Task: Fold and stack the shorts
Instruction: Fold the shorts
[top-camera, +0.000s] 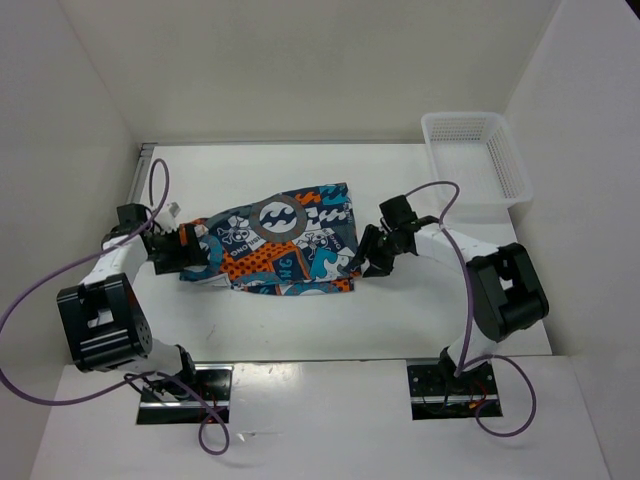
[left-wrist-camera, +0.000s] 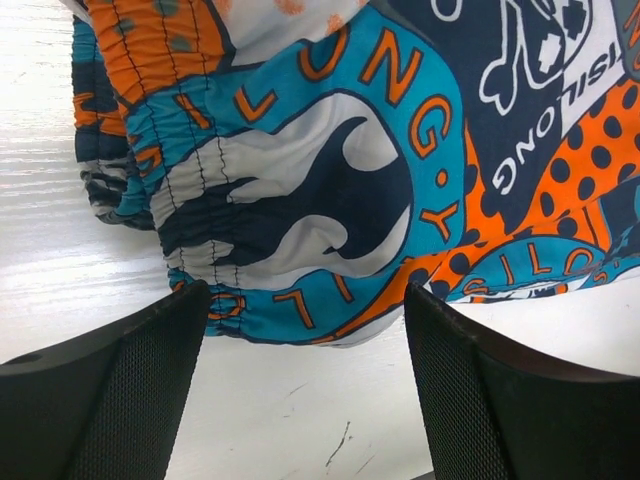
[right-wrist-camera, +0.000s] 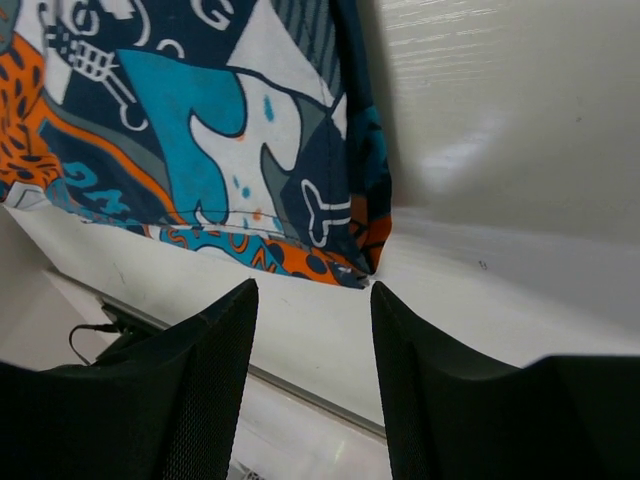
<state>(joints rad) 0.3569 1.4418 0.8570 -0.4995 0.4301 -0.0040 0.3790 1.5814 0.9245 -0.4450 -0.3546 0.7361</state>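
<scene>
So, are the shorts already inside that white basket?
No, the shorts lie on the table, apart from the basket at the far right corner.

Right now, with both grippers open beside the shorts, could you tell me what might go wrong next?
The left gripper stands open at the bunched waistband of the shorts; closing there might pinch one layer and pull the fold apart. The right gripper hangs close to the fabric's corner and could snag it when moving.

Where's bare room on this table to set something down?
Bare table lies behind the shorts, left of the basket, and in front of them toward the near edge. Crowded at both ends: left fingers and right fingers flank them.
</scene>
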